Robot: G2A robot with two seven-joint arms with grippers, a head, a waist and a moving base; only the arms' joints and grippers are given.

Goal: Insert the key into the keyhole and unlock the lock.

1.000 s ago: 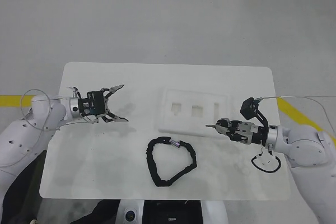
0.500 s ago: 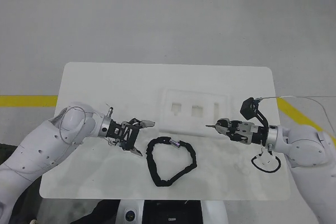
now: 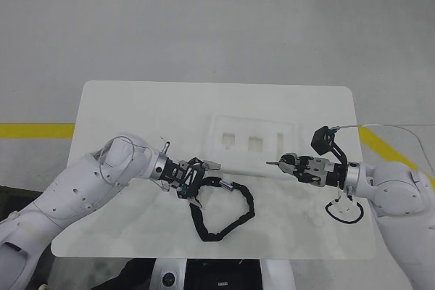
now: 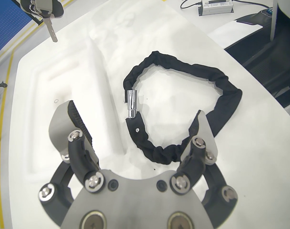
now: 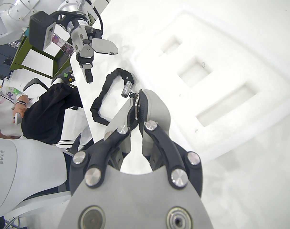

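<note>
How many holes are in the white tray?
3, in a row along the tray: one hole at the left end, one in the middle, one at the right end.

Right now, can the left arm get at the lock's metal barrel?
Probably yes: the left gripper is open just short of the metal barrel, with nothing between them.

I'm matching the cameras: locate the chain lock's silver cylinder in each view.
Top view: silver cylinder on the chain loop's tray side, beside the left gripper.
Left wrist view: cylinder just ahead of its open fingers.
Right wrist view: cylinder beyond the fingers pinching the key.
Shared landmark: the white foam tray edge alongside it.
</note>
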